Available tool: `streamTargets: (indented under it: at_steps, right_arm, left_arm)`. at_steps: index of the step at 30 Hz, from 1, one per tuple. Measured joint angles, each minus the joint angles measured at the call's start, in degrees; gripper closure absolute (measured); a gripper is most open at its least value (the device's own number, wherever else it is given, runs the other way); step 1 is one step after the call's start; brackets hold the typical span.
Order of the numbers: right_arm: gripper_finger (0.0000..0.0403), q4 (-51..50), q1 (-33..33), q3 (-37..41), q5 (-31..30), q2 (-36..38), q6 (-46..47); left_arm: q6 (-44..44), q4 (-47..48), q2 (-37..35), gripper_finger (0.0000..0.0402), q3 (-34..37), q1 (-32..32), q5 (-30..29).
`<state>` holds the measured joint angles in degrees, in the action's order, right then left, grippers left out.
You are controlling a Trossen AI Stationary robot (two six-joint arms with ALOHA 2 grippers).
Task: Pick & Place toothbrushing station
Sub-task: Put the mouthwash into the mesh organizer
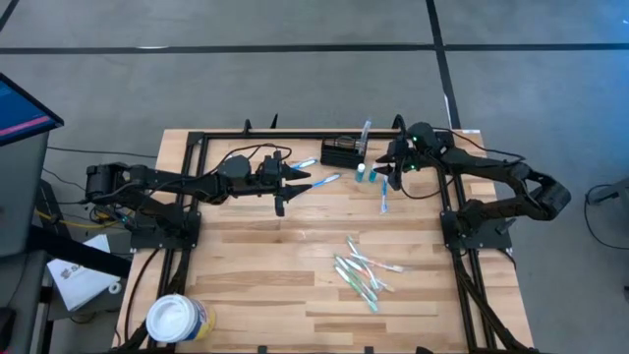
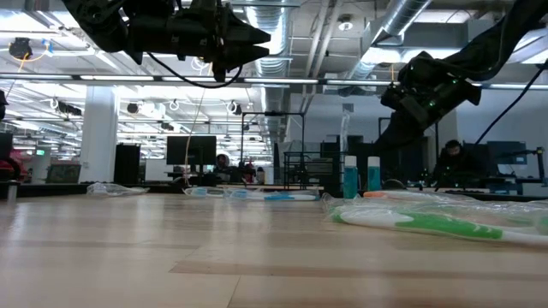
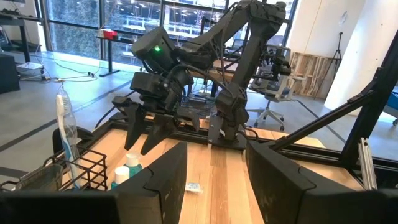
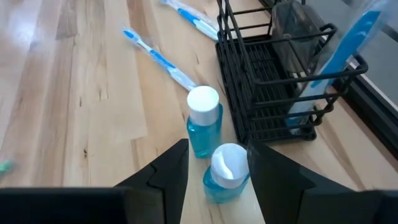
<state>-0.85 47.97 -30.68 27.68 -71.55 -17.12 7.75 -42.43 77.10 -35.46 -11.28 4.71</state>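
High view takes in the whole wooden counter (image 1: 295,246): the toothbrushing station (image 1: 342,152), a black wire caddy, sits at the far edge near the frame rail, between the two arms. Only this view shows the whole loose heap of toothbrushes (image 1: 362,273) in open wood toward the near right and the round white tub (image 1: 177,320) at the near left corner. Right wrist view alone shows the caddy's compartments close up, with a packaged blue toothbrush (image 4: 339,53) standing in it and two small blue bottles (image 4: 204,121) just beside its wall. Low view shows the arms hanging clear above the counter.

Much of the counter's middle and near left is bare; the caddy's far side is hemmed by the rail.

Right end effector (image 1: 396,167) hovers just beside the caddy, over the bottles, fingers closed on the white cap of one. Left end effector (image 1: 291,183) is raised well to the caddy's left, beyond two loose blue toothbrushes (image 1: 324,180), its fingers spread and gripping nothing.
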Motion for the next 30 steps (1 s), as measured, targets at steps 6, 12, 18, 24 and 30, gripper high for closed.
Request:
streamTargets:
  at_steps: [6, 12, 18, 24, 30]
  right_arm:
    - [0.0249, -0.97, 0.04, 0.02, -0.74, 0.00, 0.04]
    - [0.0249, -2.28, 0.04, 0.00, -0.79, 0.00, 0.20]
    - [0.0249, -3.24, 0.04, 0.00, -0.79, 0.00, 0.65]
    - [0.0249, -5.45, 0.00, 0.00, -0.79, 0.00, 2.10]
    - [0.0249, -5.41, 0.00, 0.00, -0.79, 0.00, 2.10]
  left_arm:
    - [-0.01, -0.01, 0.00, 0.0245, 0.02, 0.01, 0.00]
    - [-0.01, -0.01, 0.00, 0.0245, 0.00, 0.01, 0.00]
    - [-0.01, -0.01, 0.00, 0.0245, 0.00, 0.02, 0.00]
    - [-0.01, 0.00, 0.00, 0.0245, 0.01, -0.01, 0.00]
    - [0.00, -0.01, 0.00, 0.0245, 0.00, 0.02, 0.00]
